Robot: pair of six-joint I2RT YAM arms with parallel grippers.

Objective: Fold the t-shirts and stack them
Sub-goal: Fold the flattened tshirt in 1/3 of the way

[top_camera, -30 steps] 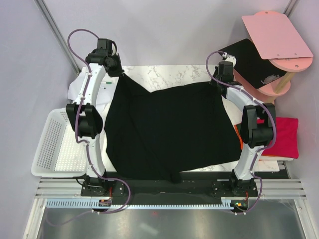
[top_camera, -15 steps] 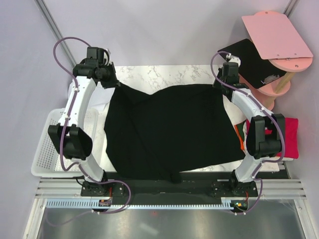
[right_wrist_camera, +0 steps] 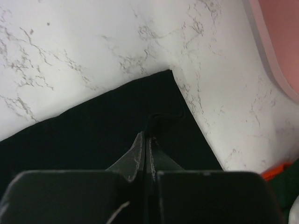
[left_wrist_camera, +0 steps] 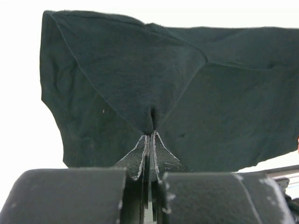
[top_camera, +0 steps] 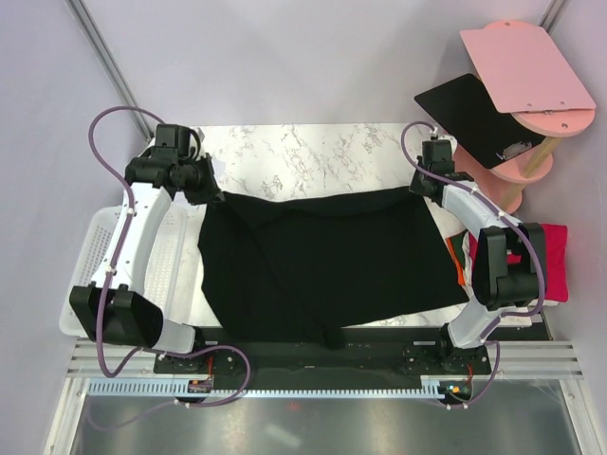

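Observation:
A plain black t-shirt (top_camera: 322,261) lies spread over the marble table (top_camera: 313,152), its far edge lifted. My left gripper (top_camera: 211,194) is shut on the shirt's far left corner; in the left wrist view the cloth (left_wrist_camera: 140,84) hangs pinched between the closed jaws of the left gripper (left_wrist_camera: 150,135). My right gripper (top_camera: 420,188) is shut on the far right corner; in the right wrist view the black cloth (right_wrist_camera: 93,135) bunches at the right gripper (right_wrist_camera: 146,136). Folded crimson red (top_camera: 555,261) and orange (top_camera: 458,270) shirts lie at the right edge, with a strip of green (top_camera: 453,248) beside them.
A white perforated basket (top_camera: 119,275) stands at the left edge. A pink two-tier stand (top_camera: 531,85) at the back right carries a flat black board (top_camera: 465,106). Bare marble shows at the back of the table. The arm bases sit on a rail (top_camera: 322,360) at the near edge.
Both grippers have pulled the shirt's far edge toward the near side, so the shirt covers less of the table's back. Both arms have drawn back with it, the left elbow swinging outward over the basket.

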